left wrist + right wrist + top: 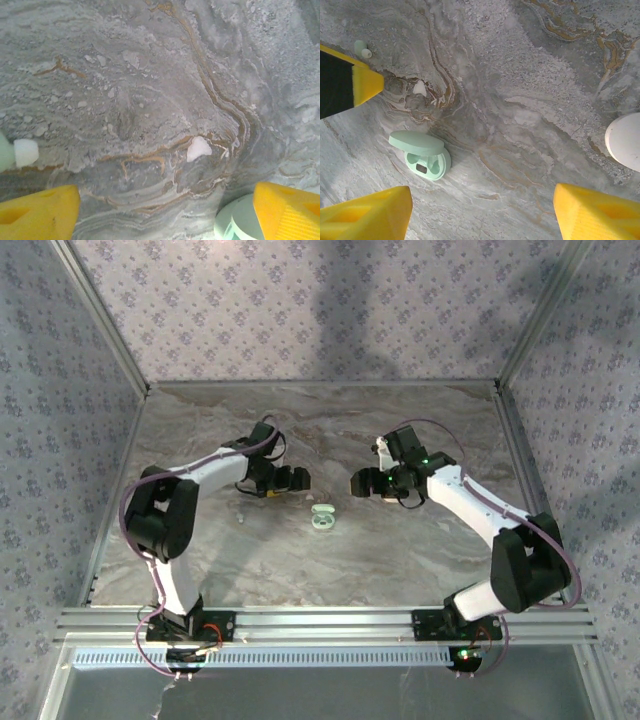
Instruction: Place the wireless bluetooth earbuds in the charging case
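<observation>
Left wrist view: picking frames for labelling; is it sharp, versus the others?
Left wrist: soft overall, yellow fingers and earbud blurred. Right wrist: sharper, open charging case crisp. Top external: even light, broad shadows on the back wall.

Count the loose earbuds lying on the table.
1. The earbud lies on the table, to the left of the open charging case. Others may be hidden inside the case.
</observation>
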Robot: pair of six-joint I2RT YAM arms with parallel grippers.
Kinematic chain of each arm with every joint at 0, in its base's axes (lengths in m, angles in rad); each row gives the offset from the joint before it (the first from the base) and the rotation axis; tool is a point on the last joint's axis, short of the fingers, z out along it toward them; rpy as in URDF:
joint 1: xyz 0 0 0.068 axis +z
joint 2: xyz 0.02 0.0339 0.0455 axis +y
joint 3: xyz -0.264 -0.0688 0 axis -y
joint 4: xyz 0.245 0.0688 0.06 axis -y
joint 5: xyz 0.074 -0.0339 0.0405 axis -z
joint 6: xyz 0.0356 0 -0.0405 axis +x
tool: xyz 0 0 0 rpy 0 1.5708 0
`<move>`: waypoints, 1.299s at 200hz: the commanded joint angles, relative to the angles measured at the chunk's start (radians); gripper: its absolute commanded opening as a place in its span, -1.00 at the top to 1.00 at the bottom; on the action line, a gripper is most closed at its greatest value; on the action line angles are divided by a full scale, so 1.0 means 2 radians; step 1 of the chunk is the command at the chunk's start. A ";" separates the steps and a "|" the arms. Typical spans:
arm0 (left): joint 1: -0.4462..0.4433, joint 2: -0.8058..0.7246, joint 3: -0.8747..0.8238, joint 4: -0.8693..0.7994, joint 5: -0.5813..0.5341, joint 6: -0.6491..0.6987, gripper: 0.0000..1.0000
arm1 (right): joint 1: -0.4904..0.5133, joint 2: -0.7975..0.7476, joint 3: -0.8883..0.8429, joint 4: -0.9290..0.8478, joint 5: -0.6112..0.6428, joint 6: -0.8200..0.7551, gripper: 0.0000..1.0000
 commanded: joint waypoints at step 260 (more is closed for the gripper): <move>0.084 0.020 0.119 -0.101 0.017 0.121 -0.35 | -0.021 -0.060 -0.035 0.007 -0.002 -0.002 -0.57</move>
